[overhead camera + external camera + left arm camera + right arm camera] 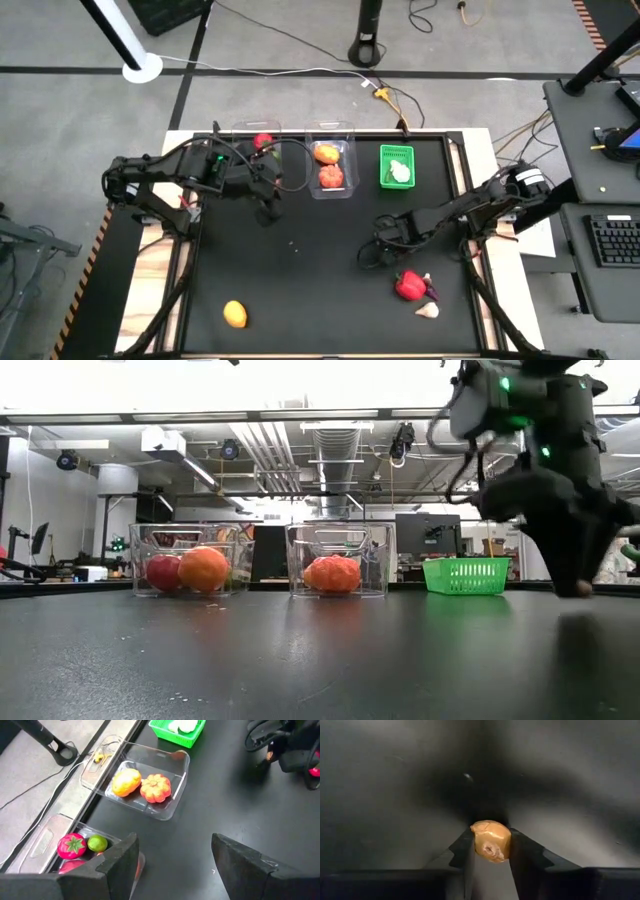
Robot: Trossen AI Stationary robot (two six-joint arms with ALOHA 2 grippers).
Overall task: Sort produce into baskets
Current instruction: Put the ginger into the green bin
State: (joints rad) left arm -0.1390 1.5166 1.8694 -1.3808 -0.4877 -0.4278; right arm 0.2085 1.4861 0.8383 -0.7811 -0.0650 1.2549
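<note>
We are pinching a small tan produce piece [491, 840] at the very fingertips of the right gripper [372, 254], right of frame centre in the high view, left gripper [267, 212] spread and empty beside the left tub [252, 137]; so shallow a grip risks slipping during transport.

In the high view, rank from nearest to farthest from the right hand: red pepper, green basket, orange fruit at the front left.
From the right hand:
1. Red pepper, just front-right of it.
2. Green basket, at the back edge.
3. Orange fruit, far front-left.
</note>
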